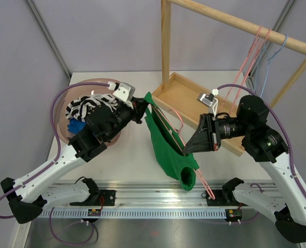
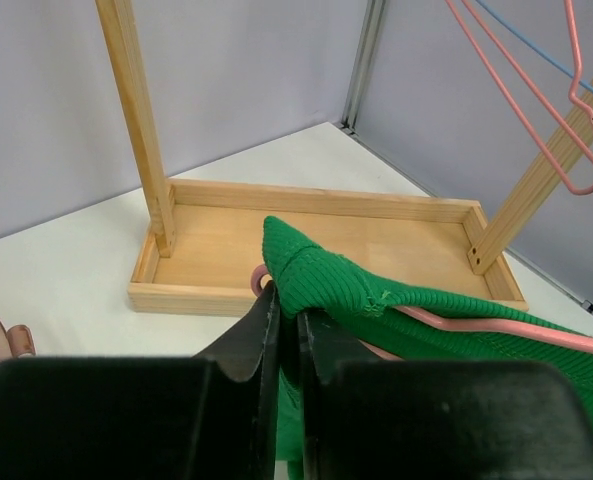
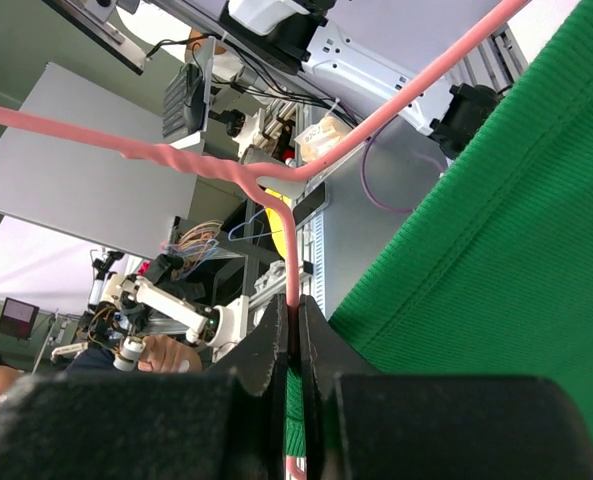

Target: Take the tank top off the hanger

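Observation:
A green ribbed tank top (image 1: 165,144) hangs on a pink hanger (image 1: 169,129), held in the air over the middle of the table. My left gripper (image 1: 141,109) is shut on the top's upper strap by the hanger's end; the left wrist view shows the green strap (image 2: 316,275) pinched between the jaws. My right gripper (image 1: 186,151) is shut on the pink hanger's wire (image 3: 292,270) at the top's lower right edge, with green fabric (image 3: 496,260) beside it. One shoulder end of the hanger points down toward the front rail.
A wooden rack with a tray base (image 1: 186,95) stands at the back right; pink and blue hangers (image 1: 258,49) hang from its rail. A pink basket (image 1: 75,106) of striped and blue clothes sits at the left, under my left arm.

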`<state>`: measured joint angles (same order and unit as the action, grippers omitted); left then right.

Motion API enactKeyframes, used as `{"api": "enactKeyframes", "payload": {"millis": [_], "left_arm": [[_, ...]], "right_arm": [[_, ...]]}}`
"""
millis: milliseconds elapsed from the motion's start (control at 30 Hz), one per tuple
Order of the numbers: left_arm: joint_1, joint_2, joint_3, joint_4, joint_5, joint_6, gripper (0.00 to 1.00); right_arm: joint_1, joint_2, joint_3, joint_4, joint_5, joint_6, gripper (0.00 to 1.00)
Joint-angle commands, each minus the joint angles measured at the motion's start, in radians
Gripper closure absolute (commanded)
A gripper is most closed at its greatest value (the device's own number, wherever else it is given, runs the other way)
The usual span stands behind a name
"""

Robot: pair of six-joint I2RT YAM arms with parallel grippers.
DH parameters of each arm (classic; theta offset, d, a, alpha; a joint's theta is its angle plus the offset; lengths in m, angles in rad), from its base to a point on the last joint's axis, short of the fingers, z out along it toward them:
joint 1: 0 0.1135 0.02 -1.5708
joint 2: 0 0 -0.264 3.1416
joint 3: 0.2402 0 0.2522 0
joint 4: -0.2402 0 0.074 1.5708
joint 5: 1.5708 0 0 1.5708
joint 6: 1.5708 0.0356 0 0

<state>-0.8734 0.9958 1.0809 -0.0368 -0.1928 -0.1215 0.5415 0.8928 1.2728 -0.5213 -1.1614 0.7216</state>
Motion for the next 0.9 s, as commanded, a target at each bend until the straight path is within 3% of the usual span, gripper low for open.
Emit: {"api": "enactKeyframes", "payload": {"millis": [0,200,233,333,367,433,500,567,733,867], "left_arm": [[0.002,-0.028,0.001,0.055,-0.08,0.016,0.95],[0.004,-0.029,0.008,0.04,-0.177,0.016,0.97],[0.005,-0.026,0.013,0.016,-0.216,0.011,0.93],[0.017,-0.029,0.013,0.012,-0.182,0.0,0.66],[0.019,-0.032,0.005,0.015,-0.159,0.0,0.54],[0.019,-0.034,0.001,0.032,-0.082,0.0,0.53],[0.019,-0.025,0.001,0.032,-0.044,-0.003,0.79],[0.019,-0.011,0.002,0.032,-0.042,-0.006,0.95],[0.046,0.02,0.031,-0.004,-0.276,-0.078,1.0],[0.146,0.059,0.076,-0.119,-0.235,-0.197,1.0]], "right_arm": [[0.006,-0.015,0.008,-0.051,-0.018,-0.036,1.0],[0.006,-0.02,-0.009,-0.092,-0.006,-0.07,1.0],[0.006,-0.028,-0.012,-0.095,-0.007,-0.073,1.0],[0.006,-0.041,-0.02,-0.091,0.0,-0.073,1.0],[0.006,-0.045,-0.023,-0.088,-0.003,-0.067,1.0],[0.006,-0.046,-0.023,-0.077,-0.003,-0.062,1.0],[0.006,-0.046,-0.023,-0.059,-0.004,-0.051,1.0],[0.006,-0.048,-0.023,-0.051,-0.012,-0.042,1.0],[0.006,-0.067,-0.013,-0.095,-0.075,-0.097,1.0],[0.006,-0.132,-0.033,-0.034,-0.13,-0.113,1.0]]}}
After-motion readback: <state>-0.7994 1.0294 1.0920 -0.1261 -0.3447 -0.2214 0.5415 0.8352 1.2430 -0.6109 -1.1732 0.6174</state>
